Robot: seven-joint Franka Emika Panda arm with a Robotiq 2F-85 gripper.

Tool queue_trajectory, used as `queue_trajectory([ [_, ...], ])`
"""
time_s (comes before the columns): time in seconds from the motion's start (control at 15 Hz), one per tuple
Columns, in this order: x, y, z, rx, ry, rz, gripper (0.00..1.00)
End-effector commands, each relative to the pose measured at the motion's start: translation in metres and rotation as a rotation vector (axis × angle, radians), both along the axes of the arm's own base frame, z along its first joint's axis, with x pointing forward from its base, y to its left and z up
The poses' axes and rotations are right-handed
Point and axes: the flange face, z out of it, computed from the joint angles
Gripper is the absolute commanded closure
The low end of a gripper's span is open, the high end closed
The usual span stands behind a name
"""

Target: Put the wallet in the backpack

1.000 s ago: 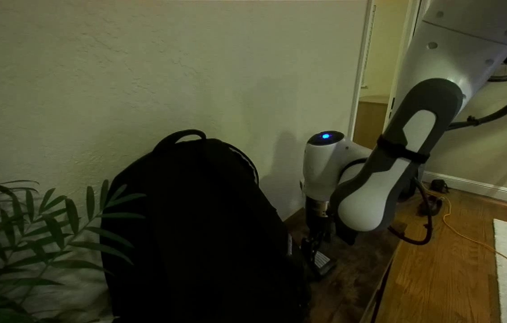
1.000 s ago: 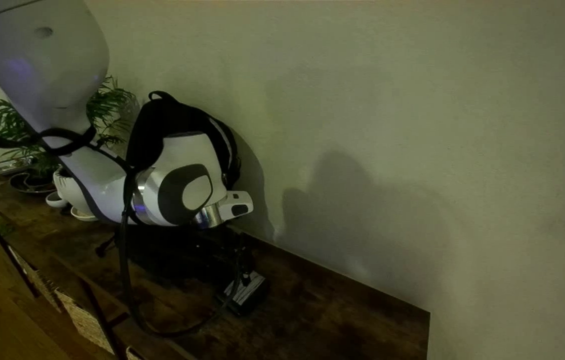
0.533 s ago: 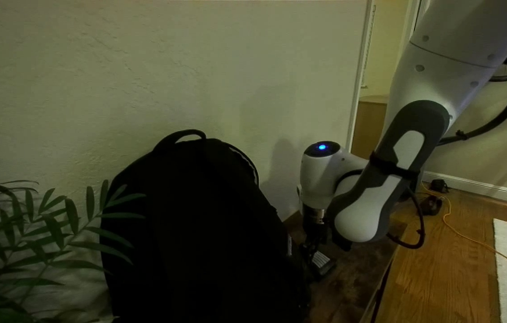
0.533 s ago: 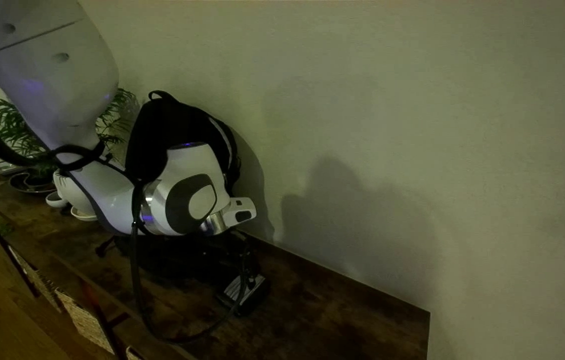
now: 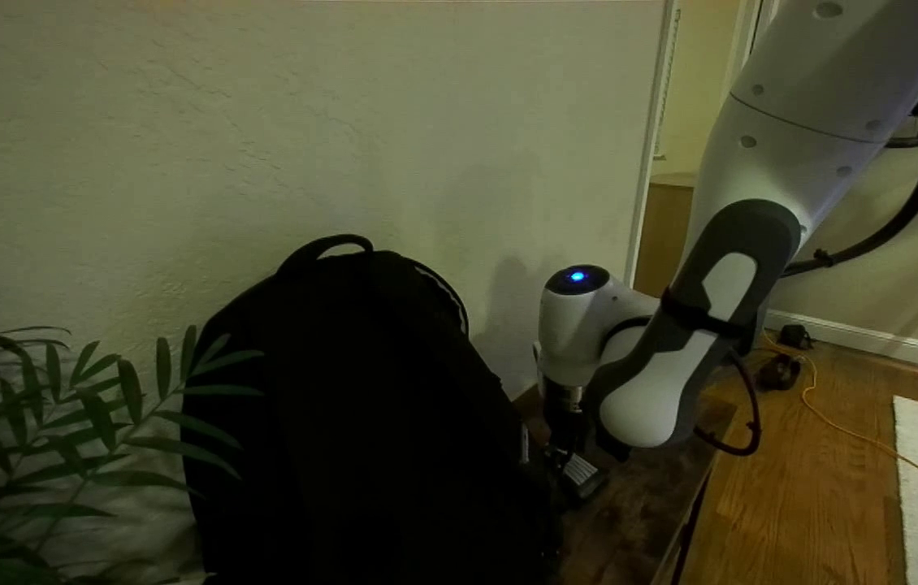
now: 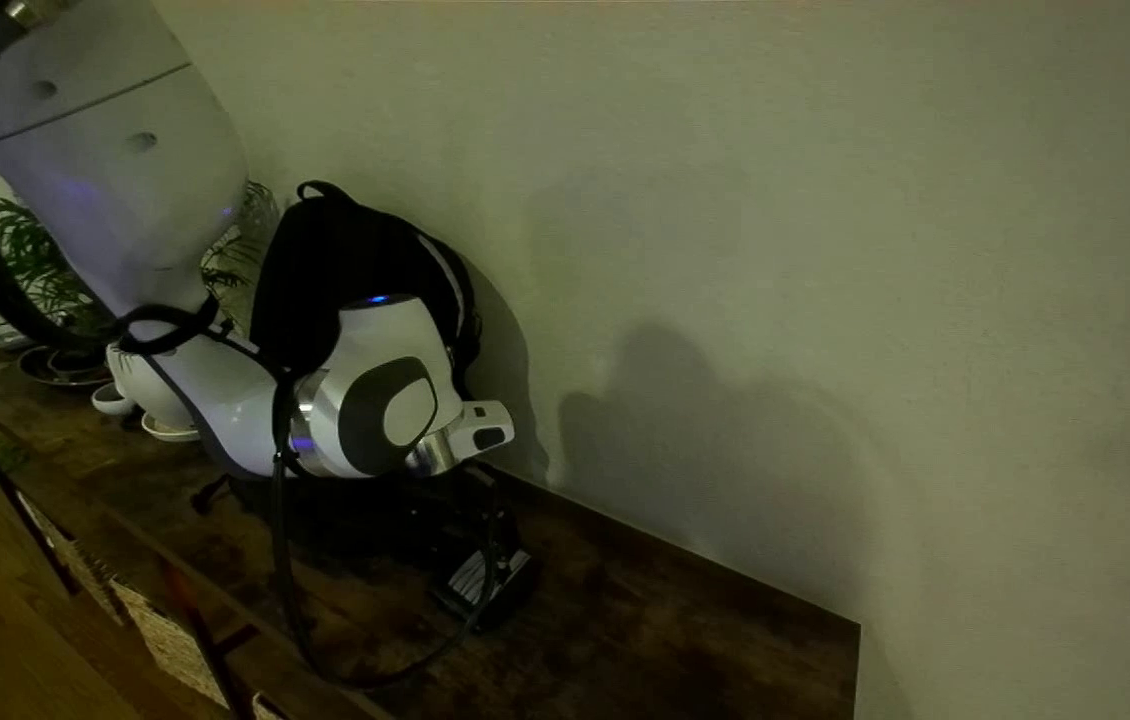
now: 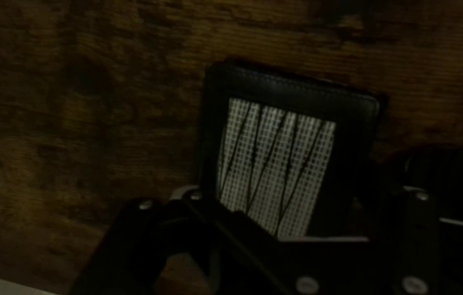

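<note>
Holds the jaws spread wide at both sides of the wallet (image 7: 278,151), but may slip off its edges by pinching too high above the bench (image 6: 665,630).

Arm shell (image 5: 784,158) is pale grey-white, smooth and rounded, with a thin dark seam (image 5: 800,125) and round grey plugs (image 5: 747,141). Dark grey panels (image 5: 754,226) frame paler insets (image 5: 729,284). Black strap (image 5: 705,318) rings the shell; black cable (image 6: 283,520) runs in a loop. Blue light (image 5: 577,277) glows on a dark cap (image 5: 591,286). Silvery collar (image 5: 565,396) above the gripper (image 7: 297,213), which is black, bar-linked, dotted with round silvery screws (image 7: 307,285).
</note>
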Motion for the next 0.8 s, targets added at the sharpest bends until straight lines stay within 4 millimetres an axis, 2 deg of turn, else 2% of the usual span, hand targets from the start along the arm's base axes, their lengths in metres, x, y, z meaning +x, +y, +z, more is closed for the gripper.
queue_trajectory([
  [0.0, -0.0017, 0.0009, 0.0014, -0.005, -0.01, -0.01, 0.46],
  [0.53, -0.0042, -0.0022, 0.0046, 0.005, -0.002, -0.014, 0.97],
  [0.73, -0.0066, -0.0013, 0.0088, 0.031, 0.028, 0.003, 1.0],
])
